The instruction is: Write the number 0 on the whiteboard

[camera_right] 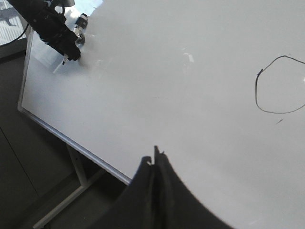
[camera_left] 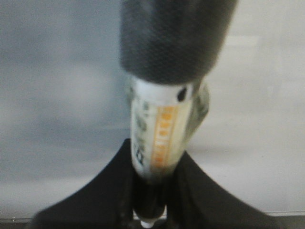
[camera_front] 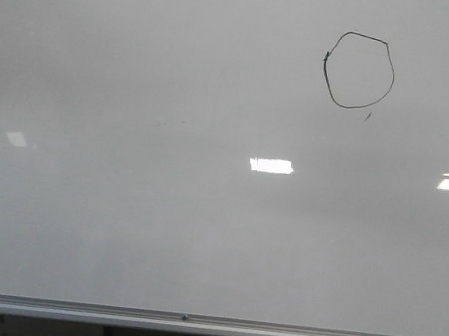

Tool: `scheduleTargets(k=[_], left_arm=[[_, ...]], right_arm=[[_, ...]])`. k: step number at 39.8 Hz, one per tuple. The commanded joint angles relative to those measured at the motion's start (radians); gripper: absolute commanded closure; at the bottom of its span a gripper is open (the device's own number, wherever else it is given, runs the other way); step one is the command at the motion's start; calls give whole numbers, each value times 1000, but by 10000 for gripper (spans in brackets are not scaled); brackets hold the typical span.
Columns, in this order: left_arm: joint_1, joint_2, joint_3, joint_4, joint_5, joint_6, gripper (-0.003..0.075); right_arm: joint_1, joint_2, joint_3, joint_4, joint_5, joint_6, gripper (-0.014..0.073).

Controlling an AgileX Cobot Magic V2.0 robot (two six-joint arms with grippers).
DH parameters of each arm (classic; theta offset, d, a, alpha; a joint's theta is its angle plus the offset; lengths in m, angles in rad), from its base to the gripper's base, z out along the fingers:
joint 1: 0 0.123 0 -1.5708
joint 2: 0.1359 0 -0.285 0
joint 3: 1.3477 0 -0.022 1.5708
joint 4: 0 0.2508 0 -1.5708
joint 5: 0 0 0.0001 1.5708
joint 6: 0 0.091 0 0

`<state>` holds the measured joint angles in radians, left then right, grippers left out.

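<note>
The whiteboard (camera_front: 162, 209) fills the front view, and neither gripper shows there. The number 0 (camera_front: 359, 71) is a thin black closed loop at its upper right. A black-capped marker (camera_left: 159, 138) with a white and orange barrel stands between the black fingers of my left gripper (camera_left: 155, 149), which is shut on it. The right wrist view shows the left gripper (camera_right: 66, 45) far off over the board's other end, the marker (camera_right: 58, 68) sticking out of it. My right gripper (camera_right: 155, 155) hangs shut and empty over the board near its edge, well away from the number 0 (camera_right: 281, 86).
A short dark tick mark (camera_front: 368, 116) lies just below the loop. A silver edge rail (camera_front: 189, 321) runs along the board's near side. Metal stand legs (camera_right: 76, 167) and dark floor lie beyond that edge. Bright light reflections (camera_front: 271, 166) glare on the board.
</note>
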<state>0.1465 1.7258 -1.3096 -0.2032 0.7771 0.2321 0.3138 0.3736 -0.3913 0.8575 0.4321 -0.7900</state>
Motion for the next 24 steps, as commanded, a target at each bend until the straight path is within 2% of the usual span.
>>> scheduleTargets(k=[1, 8, 11, 14, 24], left_arm=[[1, -14, -55, -11, -32, -8, 738], [1, -12, -65, -11, -44, -8, 736], [1, -12, -65, -11, -42, -8, 710], [1, -12, -65, -11, -42, -8, 640], [1, -12, -65, -11, -42, -8, 334]], right_arm=[[-5, 3, -26, 27, -56, -5, 662], [-5, 3, -26, 27, -56, -5, 662], [-5, 3, -26, 27, -57, -5, 662], [-5, 3, -26, 27, -60, -5, 662], [-5, 3, -26, 27, -62, -5, 662]])
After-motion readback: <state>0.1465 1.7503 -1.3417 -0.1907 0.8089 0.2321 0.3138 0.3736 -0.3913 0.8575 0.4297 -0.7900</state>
